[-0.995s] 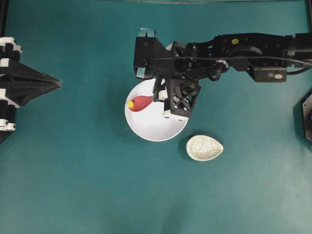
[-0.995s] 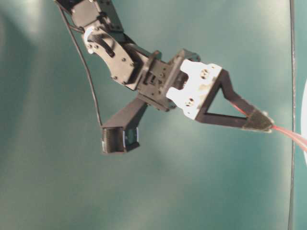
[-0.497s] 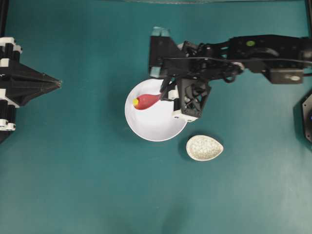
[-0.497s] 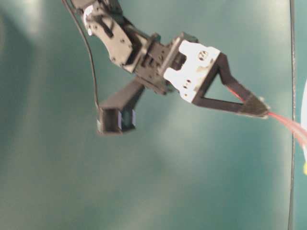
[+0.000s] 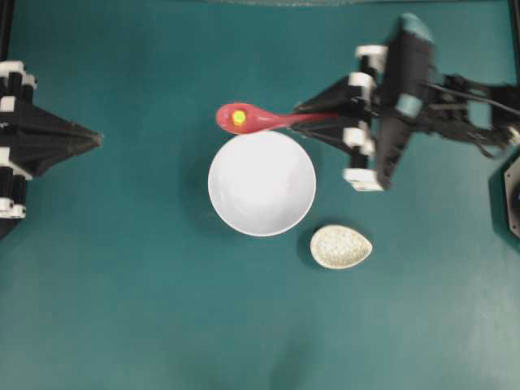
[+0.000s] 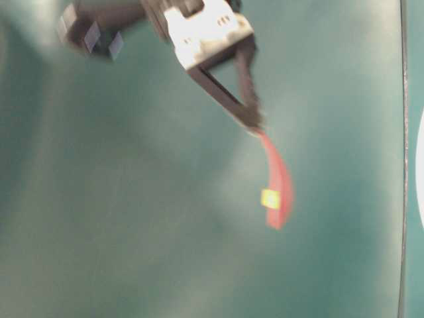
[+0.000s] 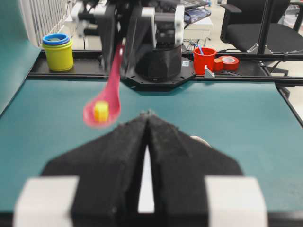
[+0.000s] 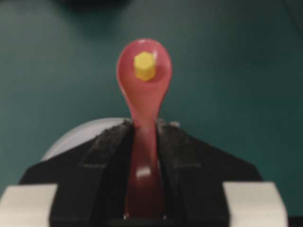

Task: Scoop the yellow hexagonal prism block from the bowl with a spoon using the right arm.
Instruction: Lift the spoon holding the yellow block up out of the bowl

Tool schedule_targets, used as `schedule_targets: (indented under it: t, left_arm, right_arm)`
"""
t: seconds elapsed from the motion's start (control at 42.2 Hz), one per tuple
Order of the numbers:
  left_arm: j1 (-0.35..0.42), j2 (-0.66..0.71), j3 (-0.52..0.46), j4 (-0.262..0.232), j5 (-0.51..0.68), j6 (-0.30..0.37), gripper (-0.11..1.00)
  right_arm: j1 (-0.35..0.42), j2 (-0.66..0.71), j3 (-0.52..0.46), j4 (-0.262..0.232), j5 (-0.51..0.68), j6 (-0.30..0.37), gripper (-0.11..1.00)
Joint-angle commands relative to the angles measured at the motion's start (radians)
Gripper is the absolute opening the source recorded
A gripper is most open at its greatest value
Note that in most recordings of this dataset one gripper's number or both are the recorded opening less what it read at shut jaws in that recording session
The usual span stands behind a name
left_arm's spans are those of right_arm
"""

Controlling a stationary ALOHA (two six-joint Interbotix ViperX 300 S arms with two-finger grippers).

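Observation:
My right gripper [image 5: 313,120] is shut on the handle of the pink-red spoon [image 5: 272,120] and holds it level above the table, just beyond the far rim of the white bowl [image 5: 218,191]. The yellow hexagonal prism block [image 5: 239,118] lies in the spoon's scoop. In the right wrist view the spoon [image 8: 142,101] sticks out between my right gripper's jaws [image 8: 144,125] with the block [image 8: 144,65] in its scoop and the bowl [image 8: 78,136] below. The bowl holds nothing. My left gripper [image 5: 96,140] rests shut at the left edge, holding nothing.
A small speckled egg-shaped dish [image 5: 340,247] sits on the teal table to the right of the bowl's near side. Beyond the table's far end stand a yellow-and-blue cup [image 7: 57,49], a red cup [image 7: 204,59] and a roll of tape [image 7: 229,62].
My right gripper has lifted the spoon, with the yellow block in it, out of the bowl and drawn back to the right. The bowl is now bare. The left arm has not moved.

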Motion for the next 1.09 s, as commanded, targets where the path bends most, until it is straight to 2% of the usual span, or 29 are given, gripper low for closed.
schedule_targets:
  t: [0.0,0.663,1.066]
  left_arm:
    - [0.002,0.009,-0.014,0.002,-0.006,-0.002,0.00]
    - [0.000,0.009,-0.014,0.002,-0.006,-0.002,0.00]
    - [0.002,0.009,-0.014,0.002,-0.006,-0.002,0.00]
  right_arm:
    - [0.002,-0.044,0.021,-0.002,-0.055,0.006,0.21]
    - [0.005,-0.034,0.014,0.000,0.012,0.014,0.21]
    - [0.034,-0.034,0.015,0.003,0.015,0.015,0.21]
